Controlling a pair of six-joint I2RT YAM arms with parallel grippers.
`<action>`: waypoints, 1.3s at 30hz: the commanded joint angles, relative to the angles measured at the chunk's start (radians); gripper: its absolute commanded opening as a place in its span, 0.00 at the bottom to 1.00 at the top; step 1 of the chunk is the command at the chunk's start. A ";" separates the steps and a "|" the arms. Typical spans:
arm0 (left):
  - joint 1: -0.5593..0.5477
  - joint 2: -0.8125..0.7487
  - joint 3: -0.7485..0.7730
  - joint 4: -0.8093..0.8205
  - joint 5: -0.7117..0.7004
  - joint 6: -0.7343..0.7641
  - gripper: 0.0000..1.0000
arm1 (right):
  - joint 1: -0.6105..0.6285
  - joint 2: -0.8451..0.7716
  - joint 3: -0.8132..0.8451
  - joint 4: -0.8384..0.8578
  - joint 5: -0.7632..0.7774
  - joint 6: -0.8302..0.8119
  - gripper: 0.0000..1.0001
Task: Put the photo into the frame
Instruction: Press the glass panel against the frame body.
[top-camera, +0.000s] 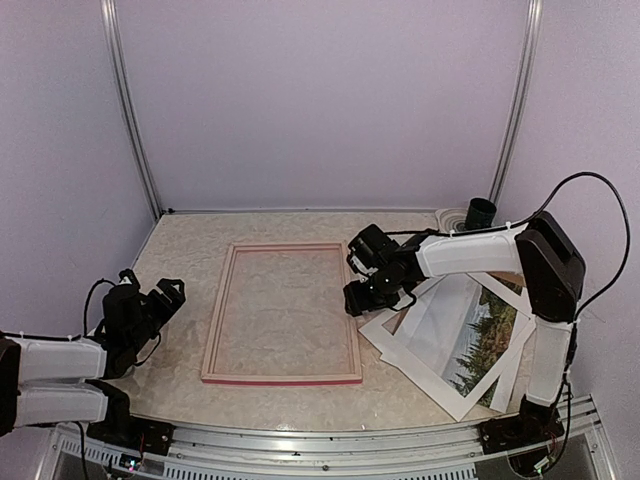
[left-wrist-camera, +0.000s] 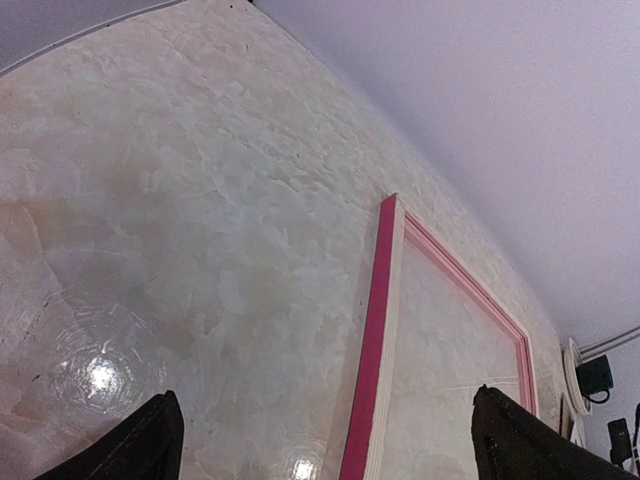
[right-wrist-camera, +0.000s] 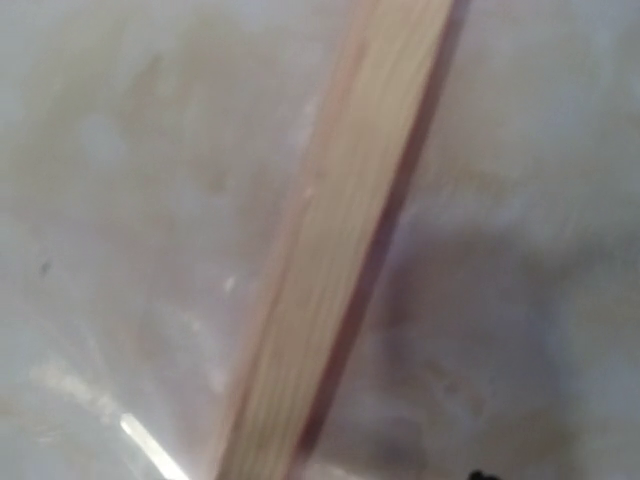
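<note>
**A:** One thin photo (top-camera: 480, 338) lies right of the frame (top-camera: 283, 379), half under white mats (top-camera: 410, 365). I'd judge it light, floppy and slick.

**B:** Pinch a free edge, then. Left end effector (top-camera: 152, 284) gapes empty. The right end effector (top-camera: 356, 279) hangs over the frame's rail, grip unclear.

Top view high, steeply downward; left wrist low, oblique; right wrist close overhead; the frame (top-camera: 282, 379) in all three.
</note>
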 joint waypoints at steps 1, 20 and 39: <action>-0.006 -0.001 0.029 0.021 0.009 0.013 0.99 | 0.045 -0.060 -0.019 -0.025 0.058 0.013 0.63; -0.007 0.000 0.027 0.022 0.006 0.012 0.99 | 0.109 -0.064 -0.094 -0.046 0.104 0.033 0.63; -0.007 0.003 0.028 0.021 0.003 0.011 0.99 | 0.204 -0.120 -0.110 -0.139 0.166 0.066 0.64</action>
